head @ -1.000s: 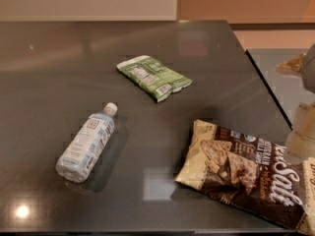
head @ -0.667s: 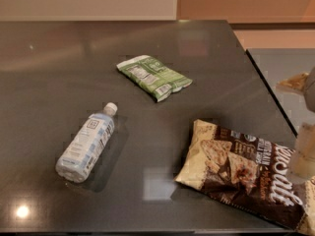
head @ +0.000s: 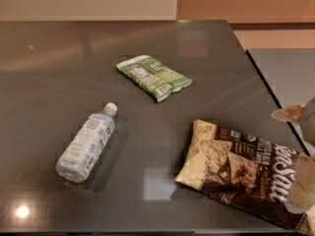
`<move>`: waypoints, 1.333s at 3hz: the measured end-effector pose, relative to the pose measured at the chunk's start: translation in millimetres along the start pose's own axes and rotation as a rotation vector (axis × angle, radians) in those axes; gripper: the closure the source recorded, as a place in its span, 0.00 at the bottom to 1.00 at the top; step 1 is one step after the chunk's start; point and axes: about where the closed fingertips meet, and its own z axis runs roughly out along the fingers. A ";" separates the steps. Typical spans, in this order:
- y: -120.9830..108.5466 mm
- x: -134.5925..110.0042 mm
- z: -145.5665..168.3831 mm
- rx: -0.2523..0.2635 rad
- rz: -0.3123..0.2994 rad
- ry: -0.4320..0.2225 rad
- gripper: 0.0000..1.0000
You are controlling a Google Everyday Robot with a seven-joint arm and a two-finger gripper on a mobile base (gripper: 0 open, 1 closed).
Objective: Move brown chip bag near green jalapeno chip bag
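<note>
The brown chip bag (head: 236,166) lies flat at the front right of the dark table (head: 49,68), with its white lettering towards the right edge. The green jalapeno chip bag (head: 153,76) lies flat near the table's middle, well apart from the brown bag and further back and to the left. My gripper (head: 298,149) is at the right border of the view, over the brown bag's right end. It is open, with one tan fingertip (head: 288,113) beyond the bag's far side and the other finger (head: 301,183) over the bag's near right part. The rest of the arm is out of view.
A clear water bottle (head: 87,142) lies on its side at the front left, cap pointing back right. The table's right edge runs diagonally just past the brown bag, with grey floor (head: 290,73) beyond it. A wall stands behind the table.
My gripper has come down and nearer along the right border, from above the table's edge to the brown bag's right end. The bags and the bottle have not moved.
</note>
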 end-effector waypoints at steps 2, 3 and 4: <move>18.9 7.9 27.6 -0.051 0.008 0.006 0.00; 20.9 9.2 33.4 -0.060 0.014 0.006 0.17; 20.1 7.8 34.7 -0.061 0.017 0.001 0.39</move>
